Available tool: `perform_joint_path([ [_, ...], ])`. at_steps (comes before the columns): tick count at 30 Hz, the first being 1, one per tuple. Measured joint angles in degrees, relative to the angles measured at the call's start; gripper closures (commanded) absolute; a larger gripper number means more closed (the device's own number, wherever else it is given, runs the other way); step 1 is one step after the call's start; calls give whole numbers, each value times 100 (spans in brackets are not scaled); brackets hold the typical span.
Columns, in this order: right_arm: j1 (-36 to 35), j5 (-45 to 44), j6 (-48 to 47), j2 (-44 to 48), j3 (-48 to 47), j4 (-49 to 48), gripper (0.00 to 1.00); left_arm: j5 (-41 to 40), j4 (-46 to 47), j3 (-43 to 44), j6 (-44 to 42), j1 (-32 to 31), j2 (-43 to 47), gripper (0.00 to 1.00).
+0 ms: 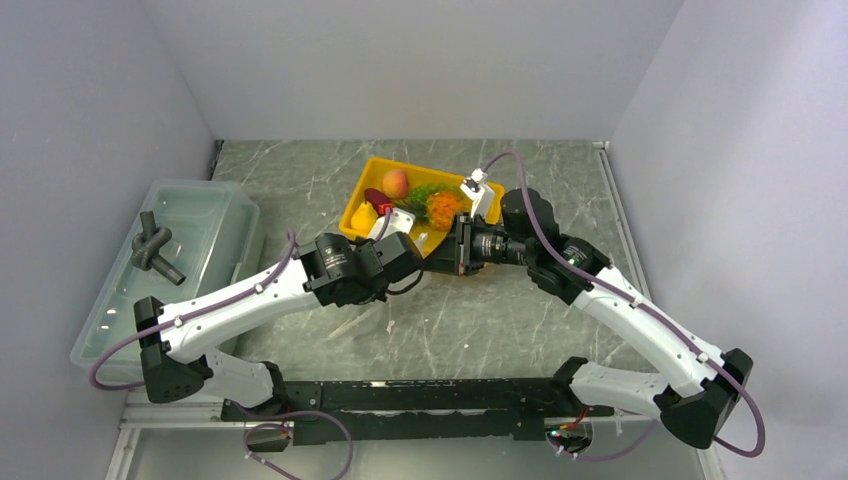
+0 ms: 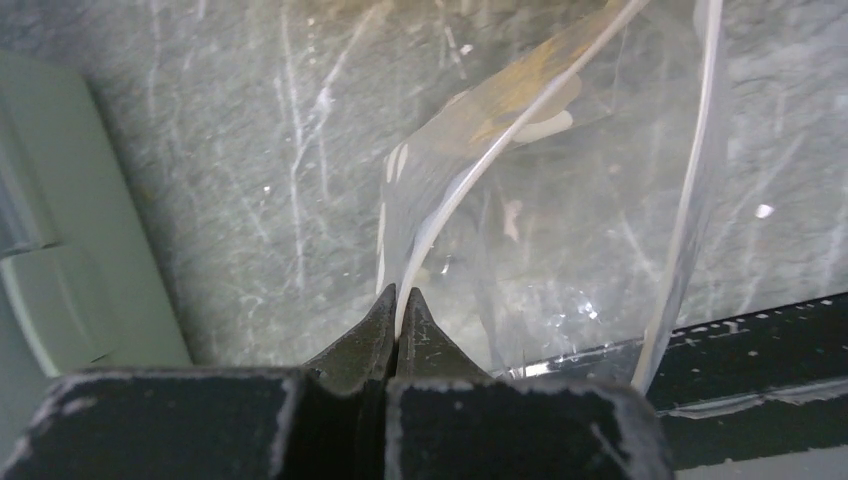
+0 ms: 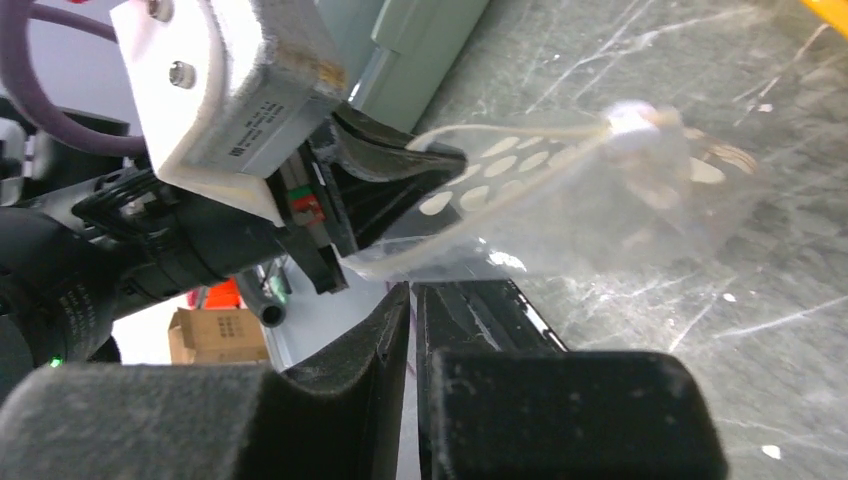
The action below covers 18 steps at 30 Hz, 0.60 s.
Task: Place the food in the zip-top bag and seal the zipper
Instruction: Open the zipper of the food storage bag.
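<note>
Two grippers meet at the clear white-dotted zip-top bag (image 3: pixel 600 200): my left gripper (image 2: pixel 398 300) is pinched tight on its whitish zipper strip (image 2: pixel 480 160), and my right gripper (image 3: pixel 410 300) is nearly closed at the lower rim, grip unclear. The toy food (image 1: pixel 443 208) is in the yellow plastic tray (image 1: pixel 430 168).

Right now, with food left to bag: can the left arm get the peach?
Probably not: its jaws are shut on the zipper of the bag, though the peach lies uncovered in the tray.
</note>
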State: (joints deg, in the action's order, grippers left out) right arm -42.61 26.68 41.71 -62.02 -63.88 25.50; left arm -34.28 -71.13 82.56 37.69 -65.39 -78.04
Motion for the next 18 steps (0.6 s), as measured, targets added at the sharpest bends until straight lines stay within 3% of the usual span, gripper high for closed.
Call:
perform_joint_path([
  [6,-118,61,396,63,260,-533,100,356,496,-79,-63,0,-7,100],
  [18,-326,-133,844,-59,557,-964,100,772,927,-81,-63,0,-42,100],
])
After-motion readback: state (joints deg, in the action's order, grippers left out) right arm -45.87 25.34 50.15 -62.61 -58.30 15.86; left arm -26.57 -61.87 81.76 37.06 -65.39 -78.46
